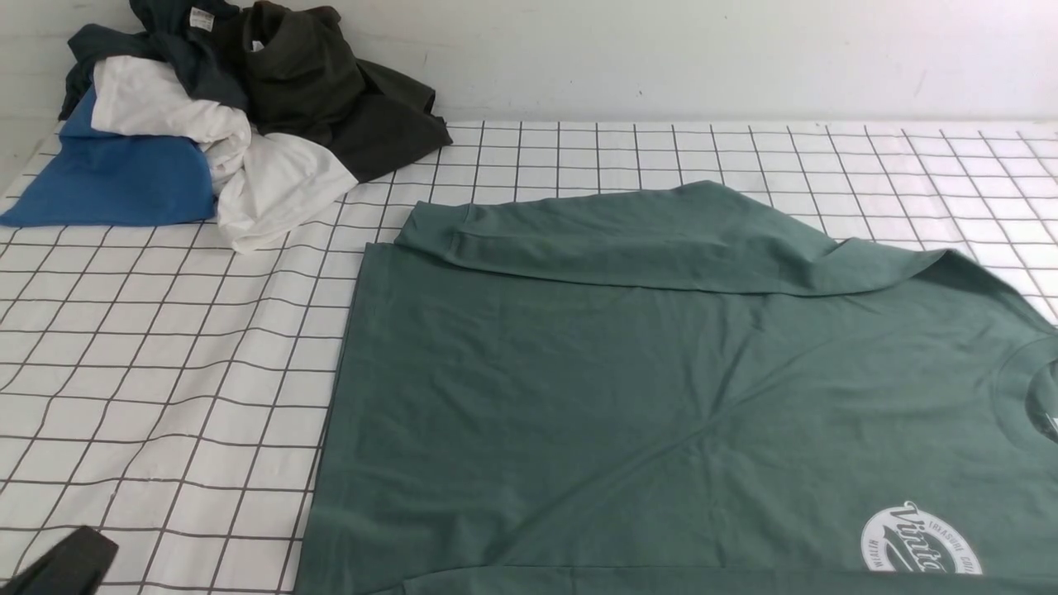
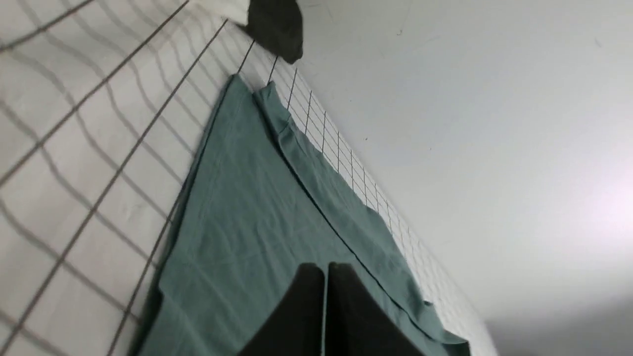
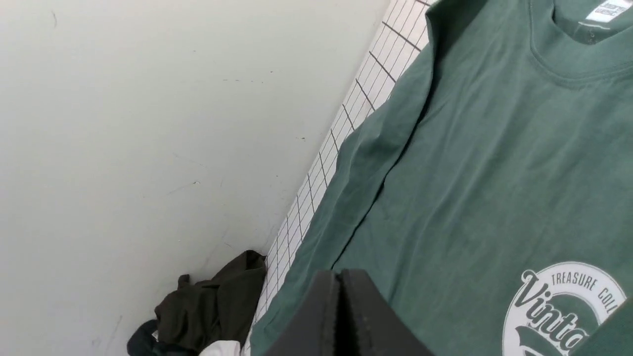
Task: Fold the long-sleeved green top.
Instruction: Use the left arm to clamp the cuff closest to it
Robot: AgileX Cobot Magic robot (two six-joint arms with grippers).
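The green long-sleeved top (image 1: pixel 661 397) lies flat on the checked tablecloth, neck (image 1: pixel 1033 388) to the right and hem to the left. Its far sleeve (image 1: pixel 661 240) is folded across the body along the far edge. The white oval logo (image 1: pixel 917 541) shows at the near right. My left gripper (image 1: pixel 83 547) sits at the near left corner, off the top, shut and empty. In the left wrist view that gripper (image 2: pixel 325 269) points toward the top (image 2: pixel 247 198) from beyond its hem. My right gripper (image 3: pixel 339 274) is shut and empty over the top (image 3: pixel 494 173), near the logo (image 3: pixel 559 306); the front view does not show it.
A pile of clothes sits at the back left: a blue garment (image 1: pixel 116 178), a white one (image 1: pixel 248 173) and a dark olive-black one (image 1: pixel 331 91). A white wall (image 1: pixel 744 58) runs along the table's far edge. Checked cloth (image 1: pixel 165 372) lies bare left of the top.
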